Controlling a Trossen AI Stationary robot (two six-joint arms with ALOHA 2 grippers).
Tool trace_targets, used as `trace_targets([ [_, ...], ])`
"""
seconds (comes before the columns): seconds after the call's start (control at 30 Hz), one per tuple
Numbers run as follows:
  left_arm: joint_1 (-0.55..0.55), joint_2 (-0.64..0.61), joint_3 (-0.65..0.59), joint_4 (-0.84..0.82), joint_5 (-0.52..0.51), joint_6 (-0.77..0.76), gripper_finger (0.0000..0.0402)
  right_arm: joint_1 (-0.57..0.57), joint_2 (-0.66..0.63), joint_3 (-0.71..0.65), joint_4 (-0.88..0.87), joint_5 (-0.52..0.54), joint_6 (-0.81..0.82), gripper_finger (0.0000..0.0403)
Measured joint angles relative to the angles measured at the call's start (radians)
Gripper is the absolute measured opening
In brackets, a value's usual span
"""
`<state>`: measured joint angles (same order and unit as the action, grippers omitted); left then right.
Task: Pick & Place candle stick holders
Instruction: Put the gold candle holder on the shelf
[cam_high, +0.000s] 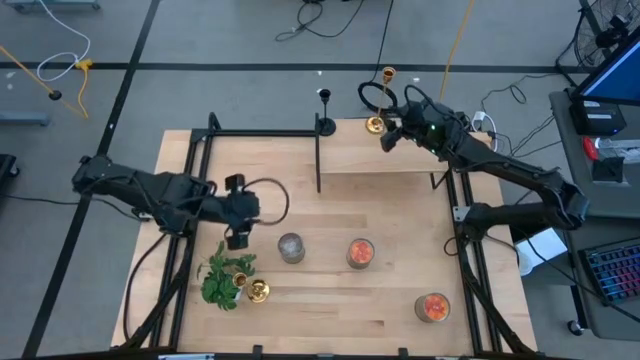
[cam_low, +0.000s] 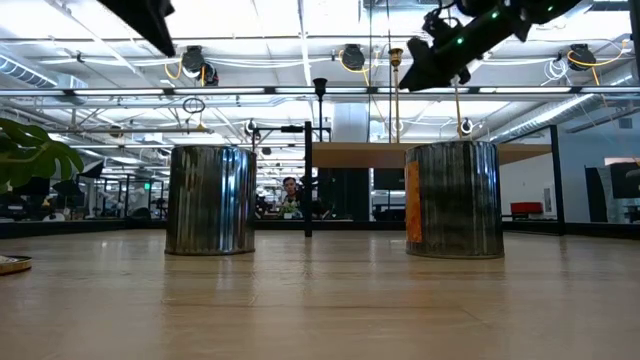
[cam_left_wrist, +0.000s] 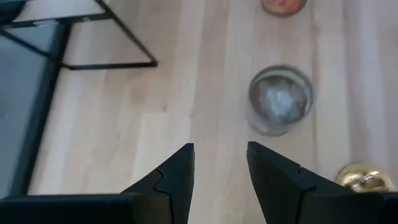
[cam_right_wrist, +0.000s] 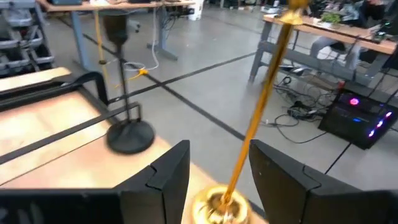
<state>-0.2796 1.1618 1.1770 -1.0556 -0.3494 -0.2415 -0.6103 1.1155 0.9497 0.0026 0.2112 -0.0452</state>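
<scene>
A gold candle stick holder (cam_high: 377, 122) and a black one (cam_high: 325, 125) stand upright on their round bases on a raised wooden shelf (cam_high: 400, 155) at the table's far side. My right gripper (cam_high: 388, 137) is open. In the right wrist view its fingers stand on either side of the gold holder's thin stem (cam_right_wrist: 258, 118), just above the base (cam_right_wrist: 217, 205), and the black holder (cam_right_wrist: 127, 134) stands beyond. A second gold holder (cam_high: 258, 291) sits beside the green plant (cam_high: 225, 280) at the near left. My left gripper (cam_left_wrist: 221, 171) is open and empty above the table, near that holder (cam_left_wrist: 362, 177).
A silver can (cam_high: 291, 248) and two orange-topped cans (cam_high: 360, 252) (cam_high: 432, 307) stand on the table. Black frame bars (cam_high: 190, 200) run along the left and right sides. A black post (cam_high: 319, 160) holds up the shelf's left end.
</scene>
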Motion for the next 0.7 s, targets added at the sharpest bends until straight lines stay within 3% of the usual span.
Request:
trace_targets([
  [0.2, -0.101, 0.000, -0.005, -0.164, -0.209, -0.249, 0.0152, 0.088, -0.060, 0.000, -0.116, -0.002, 0.033, 0.0163],
  [0.37, -0.176, -0.053, -0.109, -0.145, -0.255, -0.345, 0.0152, 0.170, -0.083, 0.000, -0.137, -0.002, 0.033, 0.0165],
  [0.53, -0.214, -0.160, -0.306, 0.026, -0.230, -0.383, 0.0152, 0.230, -0.086, 0.000, -0.135, -0.003, 0.031, 0.0163],
  [0.7, -0.213, -0.252, -0.467, 0.213, -0.055, -0.385, 0.0152, 0.265, -0.086, 0.000, -0.135, -0.003, 0.031, 0.0165],
])
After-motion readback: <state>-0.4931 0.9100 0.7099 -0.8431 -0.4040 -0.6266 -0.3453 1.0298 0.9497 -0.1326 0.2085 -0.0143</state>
